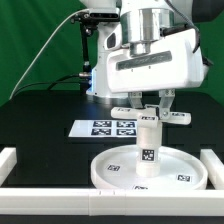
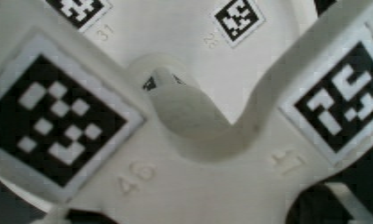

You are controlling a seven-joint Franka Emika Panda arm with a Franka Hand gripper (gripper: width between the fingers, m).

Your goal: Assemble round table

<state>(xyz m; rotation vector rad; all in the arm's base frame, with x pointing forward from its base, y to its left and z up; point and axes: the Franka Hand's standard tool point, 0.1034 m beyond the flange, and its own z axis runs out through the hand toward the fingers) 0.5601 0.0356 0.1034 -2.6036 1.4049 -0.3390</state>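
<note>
My gripper [image 1: 150, 108] clamps the white plastic cross-shaped base [image 1: 152, 113] atop the short cylindrical leg [image 1: 148, 150], at the centre of the large round rimmed disc [image 1: 112, 175]; next calls for twisting tight.

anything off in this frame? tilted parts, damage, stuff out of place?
Nothing stands out. The leg stands upright at the middle of the round disc, with the cross-shaped base level on top under the hand. The marker board lies flat behind. No damage visible.

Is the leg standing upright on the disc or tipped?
Upright: the leg stands vertical at the centre of the disc.
</note>
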